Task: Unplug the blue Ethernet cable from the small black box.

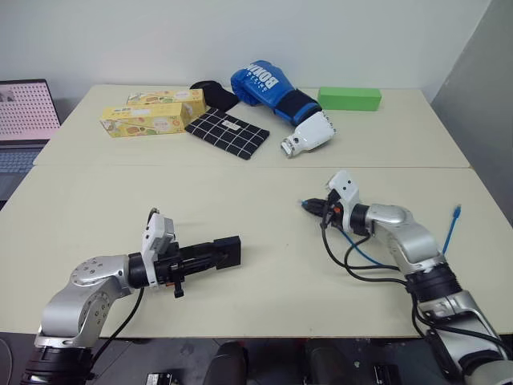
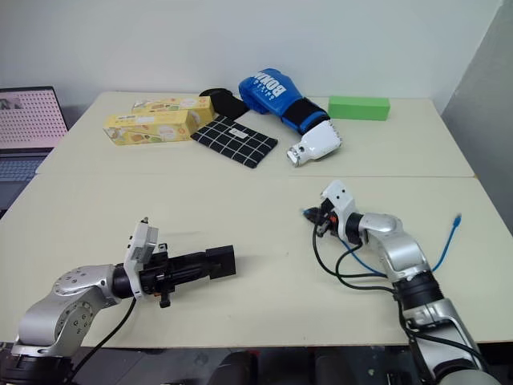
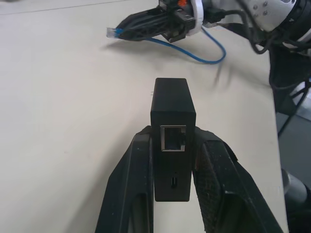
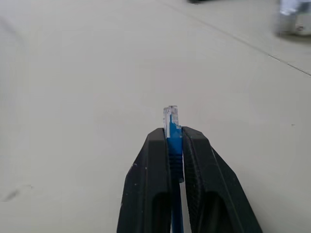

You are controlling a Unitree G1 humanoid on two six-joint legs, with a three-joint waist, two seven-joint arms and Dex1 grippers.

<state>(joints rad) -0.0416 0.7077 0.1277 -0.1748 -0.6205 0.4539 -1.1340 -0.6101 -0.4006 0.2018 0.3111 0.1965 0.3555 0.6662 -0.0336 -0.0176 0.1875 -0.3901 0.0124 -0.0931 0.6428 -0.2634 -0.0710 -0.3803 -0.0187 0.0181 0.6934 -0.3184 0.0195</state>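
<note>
Small black box (image 3: 171,145) in left tool (image 3: 170,189), blue Ethernet cable (image 4: 172,128) apart.

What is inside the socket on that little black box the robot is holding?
Nothing: the small black box, clamped in the left gripper, has an empty socket. The blue Ethernet cable is out, its plug pinched in the right gripper. The box's underside is hidden.

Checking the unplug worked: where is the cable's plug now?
The plug sits pinched in the right gripper, apart from the small black box.

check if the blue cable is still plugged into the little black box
Out. The small black box, clamped in the left gripper, shows an empty port; the blue Ethernet cable plug sits free in the right gripper.
</note>
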